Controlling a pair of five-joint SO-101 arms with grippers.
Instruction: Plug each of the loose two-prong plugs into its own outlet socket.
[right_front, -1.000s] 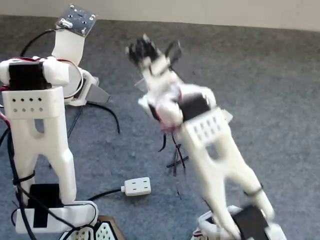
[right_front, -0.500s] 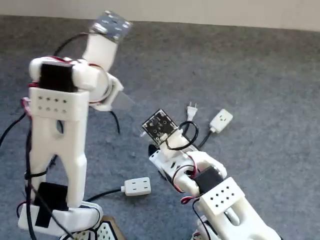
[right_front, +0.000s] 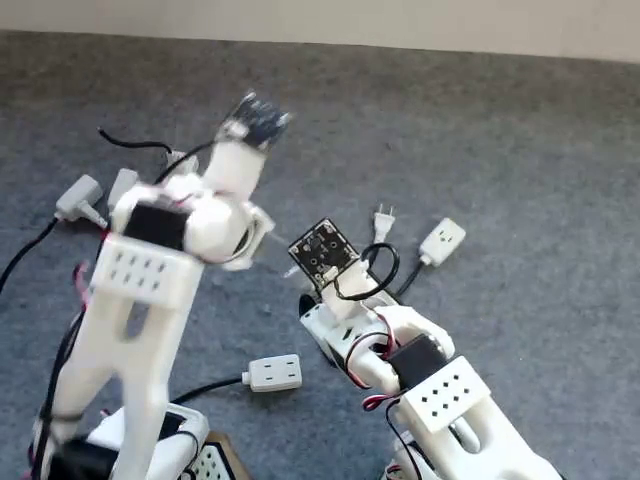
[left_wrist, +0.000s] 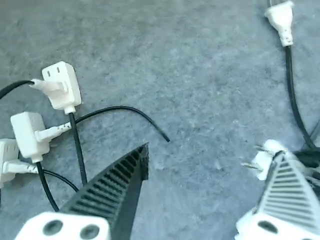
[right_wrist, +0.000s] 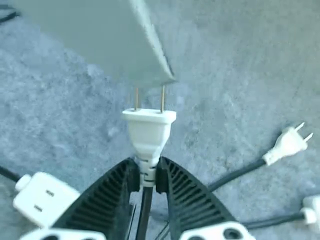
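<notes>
The right gripper (right_wrist: 146, 172) is clamped on the neck of a white two-prong plug (right_wrist: 149, 125) with a black cord, its prongs pointing away from the wrist over the grey carpeted table (right_wrist: 240, 60). A second white plug (right_wrist: 289, 143) lies on the carpet nearby. A white two-slot outlet socket (right_wrist: 42, 197) sits just beside one finger. The left gripper (left_wrist: 210, 155) hangs wide open and empty over the carpet, with three white socket blocks (left_wrist: 60, 85) on black cords clustered to one side.
</notes>
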